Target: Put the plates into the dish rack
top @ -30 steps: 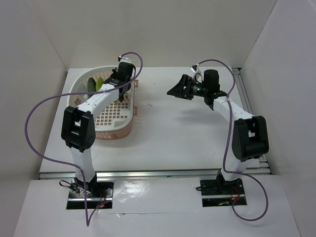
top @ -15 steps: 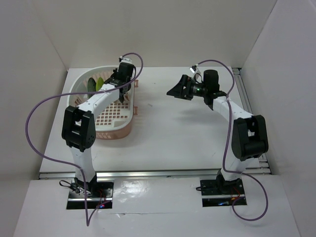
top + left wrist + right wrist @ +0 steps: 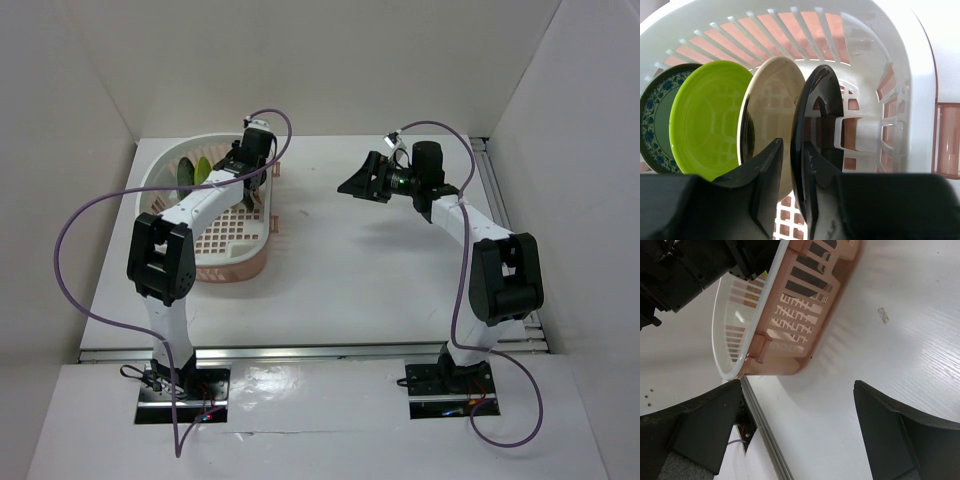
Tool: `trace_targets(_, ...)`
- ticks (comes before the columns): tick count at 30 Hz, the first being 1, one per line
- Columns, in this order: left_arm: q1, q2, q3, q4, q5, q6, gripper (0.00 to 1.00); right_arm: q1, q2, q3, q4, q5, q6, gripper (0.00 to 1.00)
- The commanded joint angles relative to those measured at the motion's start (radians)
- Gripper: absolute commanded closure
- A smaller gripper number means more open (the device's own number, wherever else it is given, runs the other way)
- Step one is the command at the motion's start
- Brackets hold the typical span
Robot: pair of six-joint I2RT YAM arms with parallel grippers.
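Note:
Four plates stand on edge in the pale pink dish rack (image 3: 920, 75): a blue-grey patterned one (image 3: 652, 120), a lime green one (image 3: 705, 125), a cream one (image 3: 772, 100) and a glossy black one (image 3: 822, 110). My left gripper (image 3: 792, 145) straddles the black plate's lower rim, open a little. Its left finger stands off the rim by a narrow gap, while the right finger lies against the plate. From above, the left gripper (image 3: 240, 170) reaches into the far end of the rack (image 3: 215, 255). My right gripper (image 3: 352, 185) hovers wide open over the table, holding nothing.
The rack (image 3: 790, 315) sits at the table's left side, near the left wall. White table surface (image 3: 350, 260) stretches between the rack and the right arm. A metal rail (image 3: 767, 440) runs along the table's edge. Purple cables loop off both arms.
My left gripper's jaws have parted around the black plate's rim, and the plate stays upright in the rack. The left wrist has shifted slightly. The right arm has not moved.

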Motion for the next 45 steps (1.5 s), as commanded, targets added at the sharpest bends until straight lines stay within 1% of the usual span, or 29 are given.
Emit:
trace_targets(1, -0.001, 0.016, 0.014, 0.013, 0.005, -0.013, 0.62, 0.008, -0.007, 0.039, 0.062, -0.02, 0.003, 0.0)
trace_targets(6, -0.001, 0.016, 0.023, 0.013, 0.005, -0.022, 0.62, 0.008, -0.007, 0.039, 0.062, -0.03, 0.003, 0.0)
trace_targets(11, -0.001, 0.016, 0.032, 0.004, 0.005, -0.022, 0.56, 0.008, -0.007, 0.039, 0.062, -0.03, 0.003, 0.0)
trace_targets(15, -0.001, 0.006, 0.032, 0.004, 0.005, -0.022, 0.55, 0.008, -0.007, 0.039, 0.071, -0.03, 0.003, 0.0)
trace_targets(17, -0.001, 0.006, 0.032, 0.004, 0.005, -0.022, 0.52, 0.008, -0.007, 0.039, 0.071, -0.03, 0.003, 0.0)
trace_targets(33, -0.001, -0.013, 0.059, -0.026, 0.057, -0.051, 0.5, 0.008, -0.007, 0.039, 0.081, -0.03, 0.012, 0.0)
trace_targets(45, -0.001, -0.053, 0.116, -0.035, 0.034, -0.042, 0.49, 0.008, 0.012, 0.039, 0.081, -0.039, 0.012, 0.0)
